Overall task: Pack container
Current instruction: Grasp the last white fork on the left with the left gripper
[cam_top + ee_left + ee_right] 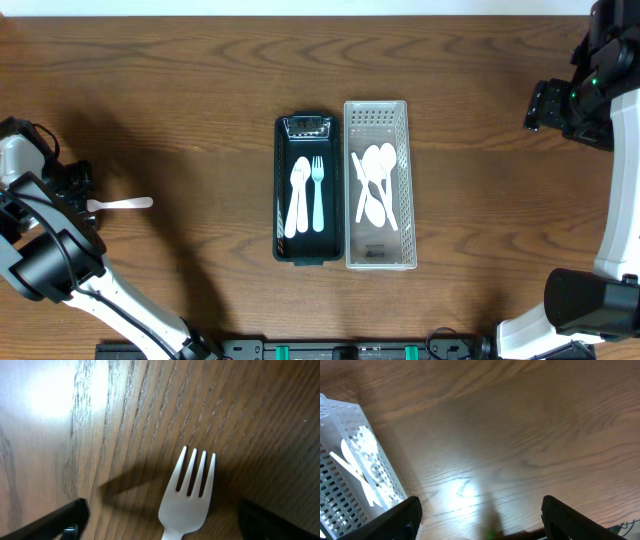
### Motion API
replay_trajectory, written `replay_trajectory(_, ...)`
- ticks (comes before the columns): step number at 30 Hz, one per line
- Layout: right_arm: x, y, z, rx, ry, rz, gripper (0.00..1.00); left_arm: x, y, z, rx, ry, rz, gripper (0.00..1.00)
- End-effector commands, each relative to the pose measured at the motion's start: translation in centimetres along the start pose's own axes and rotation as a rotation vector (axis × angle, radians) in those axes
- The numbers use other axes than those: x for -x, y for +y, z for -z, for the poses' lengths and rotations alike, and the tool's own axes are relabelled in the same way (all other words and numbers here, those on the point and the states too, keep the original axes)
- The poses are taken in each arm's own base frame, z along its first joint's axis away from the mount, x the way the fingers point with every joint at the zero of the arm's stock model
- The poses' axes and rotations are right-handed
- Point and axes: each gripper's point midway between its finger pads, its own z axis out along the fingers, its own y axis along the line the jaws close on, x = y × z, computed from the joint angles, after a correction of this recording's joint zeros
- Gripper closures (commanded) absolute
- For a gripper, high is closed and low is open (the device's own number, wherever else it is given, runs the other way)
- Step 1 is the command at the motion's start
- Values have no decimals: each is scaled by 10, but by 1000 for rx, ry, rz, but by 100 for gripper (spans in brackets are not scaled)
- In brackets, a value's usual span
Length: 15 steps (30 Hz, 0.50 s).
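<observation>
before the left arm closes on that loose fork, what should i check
1. Left end effector jaws open: ok.
2. White fork lies between its fingers: ok.
3. Fingers touching the fork: no.
4. Black container open on top, holding a fork and two spoons: ok.
5. Right end effector well away from the container: ok.
</observation>
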Motion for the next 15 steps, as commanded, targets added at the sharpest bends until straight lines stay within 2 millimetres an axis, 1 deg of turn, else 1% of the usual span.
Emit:
replay_trajectory(1,-1,-3,5,5,-12,-26,20,6,10,-12,61,-28,-15,16)
replay_trajectory(2,-1,-3,5,5,-12,-26,20,6,10,-12,62,-28,-19,20)
replay_trajectory(4,-1,-3,5,5,-12,-26,20,6,10,-12,62,-28,-19,24)
replay_trajectory(6,-1,-3,5,5,-12,-26,20,6,10,-12,62,-27,-18,35)
replay_trajectory(8,-1,-3,5,5,-12,-26,21,6,10,-12,62,-27,-19,48)
replay_trajectory(11,-1,-3,5,5,-12,-25,20,5,10,-12,60,-24,-45,62)
replay_trajectory(12,-1,-3,5,5,-12,-26,20,6,10,-12,60,-24,-49,65)
replay_trajectory(15,-1,-3,5,5,-12,-25,20,6,9,-12,57,-25,-56,69)
